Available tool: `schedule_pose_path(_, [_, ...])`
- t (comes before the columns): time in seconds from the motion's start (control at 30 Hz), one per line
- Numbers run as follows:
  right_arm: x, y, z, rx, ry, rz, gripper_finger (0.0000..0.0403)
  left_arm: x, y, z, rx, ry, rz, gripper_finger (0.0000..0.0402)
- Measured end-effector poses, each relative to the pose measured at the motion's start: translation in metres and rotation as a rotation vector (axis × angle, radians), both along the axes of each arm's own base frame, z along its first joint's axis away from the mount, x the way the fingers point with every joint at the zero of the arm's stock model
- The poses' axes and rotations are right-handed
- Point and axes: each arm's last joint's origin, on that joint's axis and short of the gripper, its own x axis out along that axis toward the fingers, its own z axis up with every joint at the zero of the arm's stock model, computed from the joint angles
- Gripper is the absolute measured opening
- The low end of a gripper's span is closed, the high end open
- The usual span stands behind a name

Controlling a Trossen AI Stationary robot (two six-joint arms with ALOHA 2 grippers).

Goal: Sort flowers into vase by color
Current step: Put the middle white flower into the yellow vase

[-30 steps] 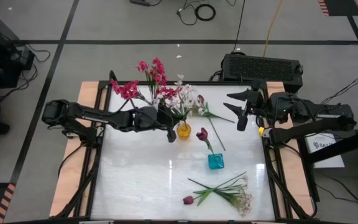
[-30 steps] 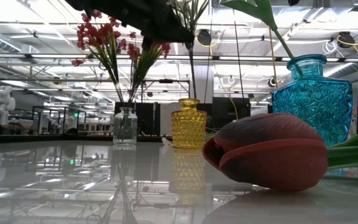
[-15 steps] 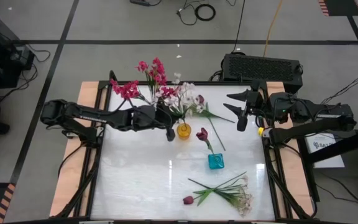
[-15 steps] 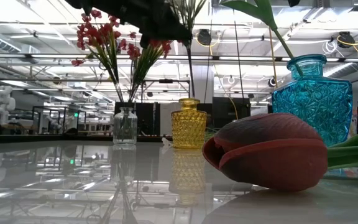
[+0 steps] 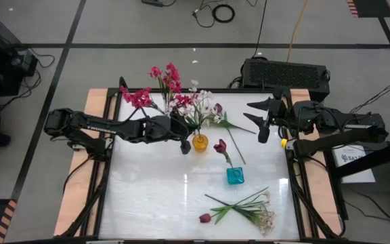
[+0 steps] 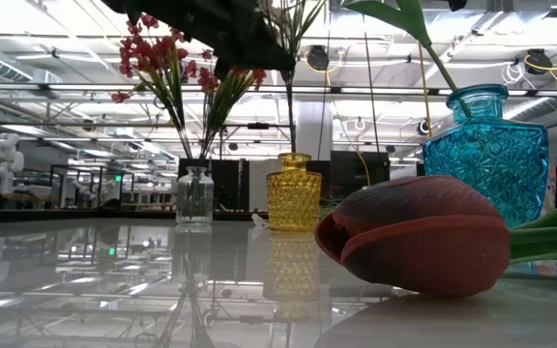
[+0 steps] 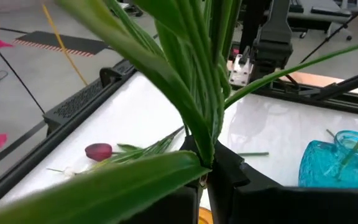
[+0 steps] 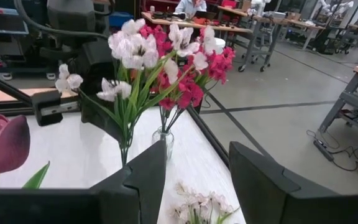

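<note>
My left gripper [image 5: 185, 139] hovers just left of the yellow vase [image 5: 200, 143] and is shut on a white-blossom sprig [image 5: 198, 105]. The sprig's stem [image 6: 289, 121] runs down into the vase mouth. Pink flowers [image 5: 141, 98] stand in a clear vase [image 6: 194, 196]. A maroon tulip [image 5: 220, 146] stands in the blue vase [image 5: 235, 176]. Another maroon tulip [image 5: 205, 217] and white sprigs [image 5: 259, 215] lie on the table near its near edge. My right gripper [image 5: 263, 125] waits open at the table's right side. My left gripper pinches the white sprig's bundled green stems [image 7: 205, 146] between its two fingers [image 7: 229, 174], below the leaves and above the yellow vase. The fingers come level from the table's left and lie across the stems. The sprig stands upright, blossoms above the gripper.
A black box [image 5: 286, 73] sits beyond the table's far edge. The three vases stand close together in the middle and far part of the table. The white tabletop [image 5: 147, 190] is bare on the near left. The loose flowers fill the near right.
The white sprig's stem above the yellow vase has barely moved, still held by my left gripper.
</note>
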Motion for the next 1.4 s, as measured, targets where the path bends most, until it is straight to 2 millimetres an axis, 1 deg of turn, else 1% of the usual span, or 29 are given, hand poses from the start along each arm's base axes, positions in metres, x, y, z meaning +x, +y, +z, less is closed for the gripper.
schedule_pose_path(0.3, [0.000,0.000,-0.001,0.000,0.006,0.000,0.0166,0.011,0.000,-0.020,-0.013,0.057,0.009,0.0011])
schedule_pose_path(0.43, [0.000,0.000,-0.001,0.000,0.011,0.000,0.0166,0.012,0.001,-0.022,-0.014,0.052,0.022,0.0013])
schedule_pose_path(0.5, [0.000,0.000,-0.001,0.000,0.013,0.000,0.0166,0.012,0.001,-0.022,-0.024,0.048,0.027,0.0021])
schedule_pose_path(0.67, [0.000,0.000,-0.002,0.000,0.023,0.000,0.0166,0.012,0.001,-0.022,-0.031,0.054,0.030,0.0060])
schedule_pose_path(0.8, [0.000,0.000,-0.002,0.002,0.023,-0.001,0.0166,0.014,0.001,-0.028,-0.048,0.077,0.037,0.0093])
schedule_pose_path(0.9, [0.000,0.000,-0.004,0.031,0.031,-0.009,0.0166,0.014,0.001,-0.028,-0.049,0.075,0.037,0.0118])
schedule_pose_path(1.07, [0.002,0.000,-0.009,0.033,0.072,-0.012,0.0166,0.013,0.001,-0.028,-0.043,0.082,0.051,0.0170])
schedule_pose_path(1.23, [0.005,0.000,-0.011,0.027,0.093,-0.017,0.0166,0.009,0.002,-0.035,-0.022,0.161,0.100,0.0224])
schedule_pose_path(1.33, [0.005,-0.001,-0.012,0.007,0.100,-0.058,0.0166,0.007,0.003,-0.039,-0.030,0.197,0.120,0.0242])
schedule_pose_path(1.4, [0.004,-0.002,-0.014,-0.001,0.125,-0.103,0.0166,0.004,0.000,-0.038,-0.036,0.217,0.116,0.0246])
